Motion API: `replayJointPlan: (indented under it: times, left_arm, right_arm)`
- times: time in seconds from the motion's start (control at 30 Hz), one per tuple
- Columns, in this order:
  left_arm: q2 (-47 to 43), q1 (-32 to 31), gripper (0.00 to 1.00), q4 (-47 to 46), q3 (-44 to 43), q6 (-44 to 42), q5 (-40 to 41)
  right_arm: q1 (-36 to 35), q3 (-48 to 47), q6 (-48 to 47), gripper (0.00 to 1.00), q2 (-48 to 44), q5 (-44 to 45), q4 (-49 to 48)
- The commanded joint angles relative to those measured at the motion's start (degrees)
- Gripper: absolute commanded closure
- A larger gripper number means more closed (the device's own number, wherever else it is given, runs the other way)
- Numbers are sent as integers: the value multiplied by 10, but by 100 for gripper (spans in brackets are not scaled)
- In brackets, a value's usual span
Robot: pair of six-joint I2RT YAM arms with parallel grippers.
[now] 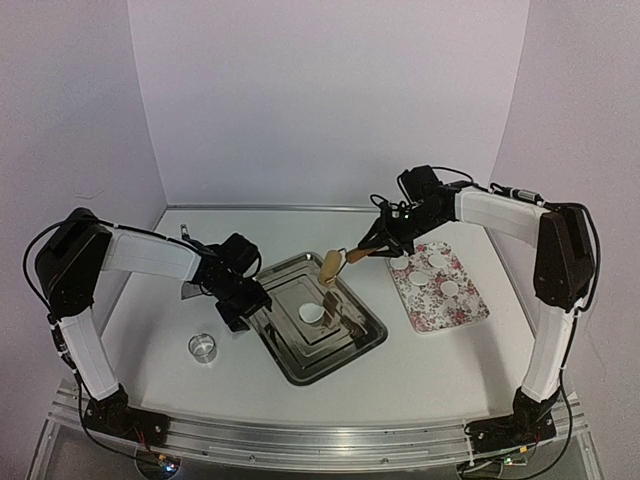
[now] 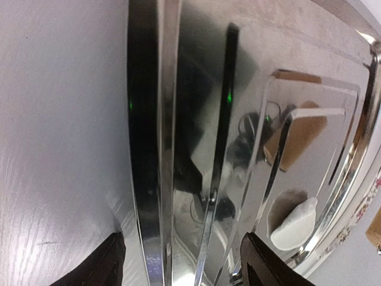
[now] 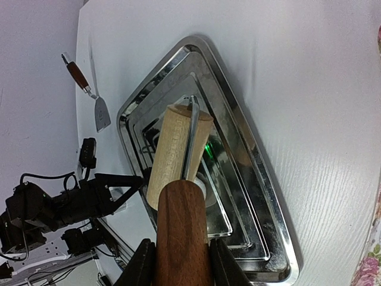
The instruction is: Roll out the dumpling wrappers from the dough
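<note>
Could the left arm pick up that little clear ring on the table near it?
Probably yes. The clear ring stands by itself close to the left gripper, whose jaws are open and empty; nothing lies between the two.

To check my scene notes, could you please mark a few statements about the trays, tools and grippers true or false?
1. The right gripper grips the roller handle. True.
2. The ring sits in the steel tray. False: it stands on the table, left of that tray.
3. The floral tray is bare. False: white wrappers lie on it.
4. A dough piece lies in the steel tray. True.
5. The left gripper clamps the roller. False: it is open at the steel tray's rim.
</note>
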State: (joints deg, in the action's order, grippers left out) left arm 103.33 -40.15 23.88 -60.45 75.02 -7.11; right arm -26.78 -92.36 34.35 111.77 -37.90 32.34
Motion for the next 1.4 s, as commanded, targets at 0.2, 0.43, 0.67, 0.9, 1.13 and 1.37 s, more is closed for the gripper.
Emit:
replayJointPlan:
  times: [0.2,0.43,0.67,0.9,1.13,1.37]
  left_arm:
    - [-46,43,18,132,-129,-260,22]
    - [59,92,18,180,-265,-543,33]
    - [151,104,19,176,-348,-704,-14]
    - [188,107,19,157,-347,-764,-2]
    - [199,119,25,130,-321,-786,13]
    - [199,132,36,108,-299,-802,-6]
  right_arm:
    - [-21,25,-23,100,-37,-51,-31]
    - [-33,29,0,100,-34,-49,-31]
    - [-78,40,9,100,-16,-12,-31]
    - [-108,74,32,100,-20,38,-36]
    - [-127,68,45,100,-2,91,-38]
    - [-139,87,83,100,-8,146,-30]
